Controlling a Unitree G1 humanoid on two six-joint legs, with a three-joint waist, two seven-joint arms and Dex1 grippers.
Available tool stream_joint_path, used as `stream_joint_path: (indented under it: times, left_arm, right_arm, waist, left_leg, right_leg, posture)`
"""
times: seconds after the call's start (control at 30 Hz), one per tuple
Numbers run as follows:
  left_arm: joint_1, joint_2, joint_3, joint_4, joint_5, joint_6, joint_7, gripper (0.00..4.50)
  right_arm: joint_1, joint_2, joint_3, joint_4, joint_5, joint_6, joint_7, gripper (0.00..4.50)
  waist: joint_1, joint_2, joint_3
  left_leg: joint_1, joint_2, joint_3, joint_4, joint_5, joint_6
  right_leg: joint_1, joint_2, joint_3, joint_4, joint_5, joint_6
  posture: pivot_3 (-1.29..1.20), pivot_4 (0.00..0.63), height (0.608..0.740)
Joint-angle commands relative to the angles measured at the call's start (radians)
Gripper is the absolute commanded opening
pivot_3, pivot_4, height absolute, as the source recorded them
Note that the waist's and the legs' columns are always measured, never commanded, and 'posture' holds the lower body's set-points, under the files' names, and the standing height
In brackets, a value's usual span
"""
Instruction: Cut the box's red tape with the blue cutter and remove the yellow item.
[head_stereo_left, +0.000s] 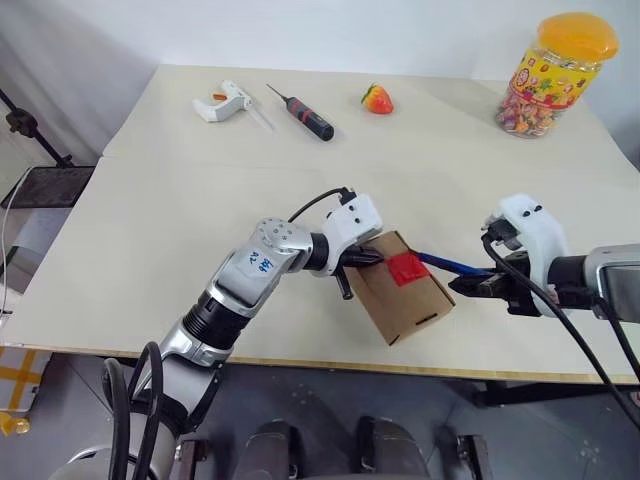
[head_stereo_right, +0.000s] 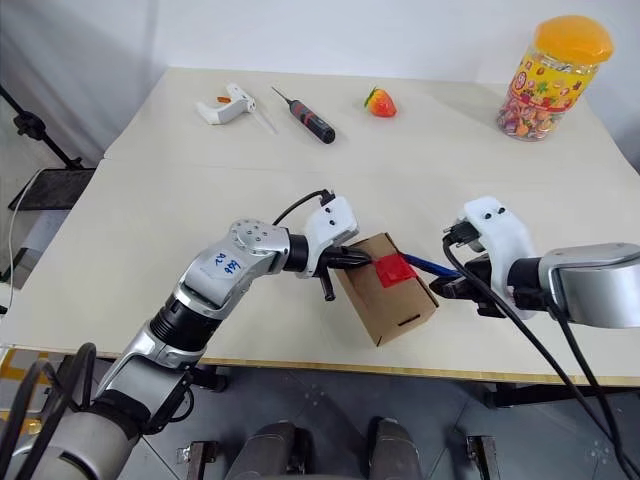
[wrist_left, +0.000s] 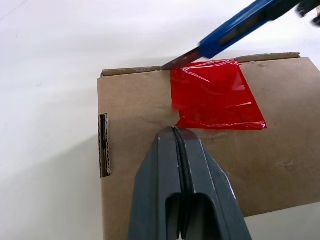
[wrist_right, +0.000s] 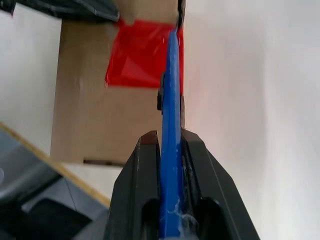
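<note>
Pale table (head_stereo_left: 150, 230) bears the small brown cardboard box (head_stereo_left: 405, 300) near its front edge; left wrist view shows the blade tip at the wrinkled red tape (wrist_left: 216, 95) edge on the flap seam; left gripper (wrist_left: 175, 131) fingers pressed together on the box top; right gripper (wrist_right: 169, 137) clamped on the slim blue cutter (wrist_right: 171, 125).

one brown box (head_stereo_left: 402, 301) sitting | one red tape (head_stereo_left: 406, 268) sticking | one blue cutter (head_stereo_left: 450, 266) | one glue gun (head_stereo_left: 222, 102) lying | one screwdriver (head_stereo_left: 303, 113) | one strawberry toy (head_stereo_left: 377, 99) | one candy jar (head_stereo_left: 555, 75) standing
</note>
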Motion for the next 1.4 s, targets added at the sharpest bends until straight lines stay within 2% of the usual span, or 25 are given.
stream_joint_path:
  times: [0.03, 0.23, 0.83, 1.0, 1.17, 1.4]
  left_arm:
    - [0.026, 0.003, -0.023, 0.028, 0.028, 0.039, 0.018, 0.00]
    - [0.025, -0.006, -0.020, 0.035, 0.027, 0.038, 0.025, 0.00]
    - [0.045, -0.002, -0.020, 0.003, 0.023, 0.049, 0.029, 0.00]
    - [0.050, -0.003, -0.016, -0.003, 0.021, 0.056, 0.038, 0.00]
    - [0.050, -0.011, -0.014, 0.003, 0.024, 0.061, 0.049, 0.00]
    - [0.047, -0.016, -0.011, 0.007, 0.027, 0.061, 0.054, 0.00]
  right_arm:
    - [0.000, -0.042, -0.015, -0.020, 0.035, 0.027, 0.056, 0.13]
    - [-0.004, -0.064, -0.004, -0.019, 0.035, 0.027, 0.085, 0.13]
    - [-0.141, 0.096, 0.103, 0.057, 0.013, 0.088, -0.006, 0.13]
    - [-0.140, 0.076, 0.094, 0.049, 0.034, 0.106, 0.008, 0.13]
    - [-0.079, -0.011, 0.054, 0.016, 0.035, 0.127, 0.097, 0.13]
    - [-0.027, -0.068, 0.026, 0.001, 0.035, 0.117, 0.134, 0.13]
  waist:
    - [0.000, 0.000, 0.000]
    - [-0.001, 0.000, 0.000]
    - [-0.003, 0.000, 0.000]
    - [-0.002, 0.000, 0.000]
    - [0.000, 0.000, 0.000]
    - [0.001, 0.000, 0.000]
  left_leg:
    - [0.000, 0.000, 0.000, 0.000, 0.000, 0.000]
    - [0.001, 0.000, -0.005, 0.000, 0.000, 0.000]
    - [0.001, 0.001, -0.008, 0.001, 0.000, 0.000]
    - [0.001, 0.001, -0.008, 0.001, 0.000, 0.000]
    - [0.001, 0.001, -0.009, 0.001, 0.000, 0.000]
    - [0.001, 0.000, -0.009, 0.001, 0.000, 0.000]
  right_leg:
    - [0.001, 0.000, 0.000, -0.001, 0.000, 0.000]
    - [0.006, 0.000, -0.004, -0.004, 0.000, 0.000]
    - [0.009, 0.000, -0.008, -0.006, 0.000, 0.000]
    - [0.009, 0.000, -0.008, -0.006, 0.000, 0.000]
    - [0.009, 0.000, -0.009, -0.006, 0.000, 0.000]
    - [0.010, -0.001, -0.009, -0.007, 0.000, 0.000]
  posture:
    - [0.00, 0.150, 0.740]
    - [0.00, 0.150, 0.740]
    - [0.00, 0.150, 0.740]
    - [0.00, 0.150, 0.740]
    - [0.00, 0.150, 0.740]
    - [0.00, 0.150, 0.740]
